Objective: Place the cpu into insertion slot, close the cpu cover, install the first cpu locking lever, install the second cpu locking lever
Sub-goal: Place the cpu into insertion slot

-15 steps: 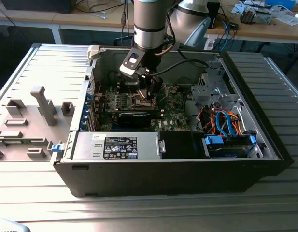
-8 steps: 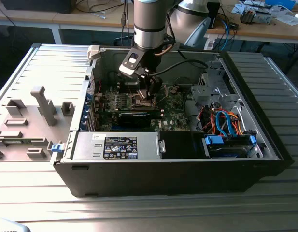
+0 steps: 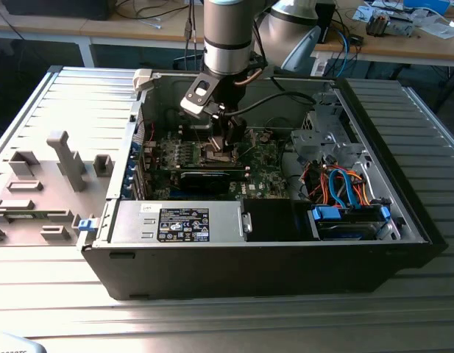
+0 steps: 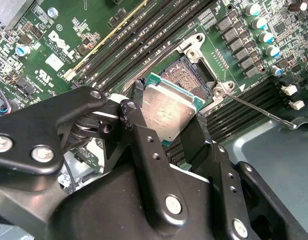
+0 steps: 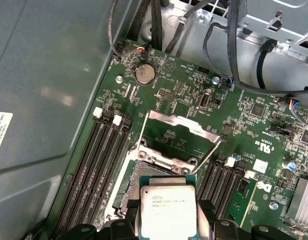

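cpu (image 4: pixel 169 107): flat square, dull silver top, green rim
fingers (image 4: pixel 144 134): matte black, clamped on cpu's opposite edges
insertion slot (image 4: pixel 188 79): uncovered, just beyond fingers

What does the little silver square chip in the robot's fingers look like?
The cpu is a small flat square: dull silver metal top with faint print, green board edge around it. The gripper pinches it by two opposite sides with black fingers. It hangs over the open insertion slot, not seated.
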You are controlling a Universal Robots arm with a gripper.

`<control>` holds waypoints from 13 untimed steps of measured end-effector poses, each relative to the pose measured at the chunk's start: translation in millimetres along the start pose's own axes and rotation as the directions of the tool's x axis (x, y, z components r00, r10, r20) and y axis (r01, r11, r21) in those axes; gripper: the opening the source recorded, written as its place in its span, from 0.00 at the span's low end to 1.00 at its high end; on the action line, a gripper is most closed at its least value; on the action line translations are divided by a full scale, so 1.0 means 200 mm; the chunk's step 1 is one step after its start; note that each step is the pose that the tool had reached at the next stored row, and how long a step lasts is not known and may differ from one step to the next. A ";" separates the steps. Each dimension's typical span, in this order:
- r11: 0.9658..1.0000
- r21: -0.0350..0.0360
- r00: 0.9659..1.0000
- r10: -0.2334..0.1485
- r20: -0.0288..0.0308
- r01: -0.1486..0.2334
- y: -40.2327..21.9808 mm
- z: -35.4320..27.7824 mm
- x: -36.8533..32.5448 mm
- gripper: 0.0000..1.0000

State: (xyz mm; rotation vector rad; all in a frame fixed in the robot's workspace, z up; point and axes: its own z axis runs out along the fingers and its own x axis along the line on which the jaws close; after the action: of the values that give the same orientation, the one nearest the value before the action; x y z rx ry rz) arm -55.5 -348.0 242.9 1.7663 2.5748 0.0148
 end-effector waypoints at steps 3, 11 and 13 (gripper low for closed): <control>1.000 0.000 1.000 0.008 0.000 -0.008 0.000 0.001 0.000 0.54; 0.999 0.000 0.999 0.037 0.001 -0.037 0.000 0.004 0.000 0.54; 0.999 0.000 0.999 0.043 0.001 -0.043 0.000 0.004 0.000 0.54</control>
State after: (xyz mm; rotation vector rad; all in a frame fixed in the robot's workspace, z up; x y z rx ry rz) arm -55.5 -348.1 242.1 1.8206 2.5365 0.0141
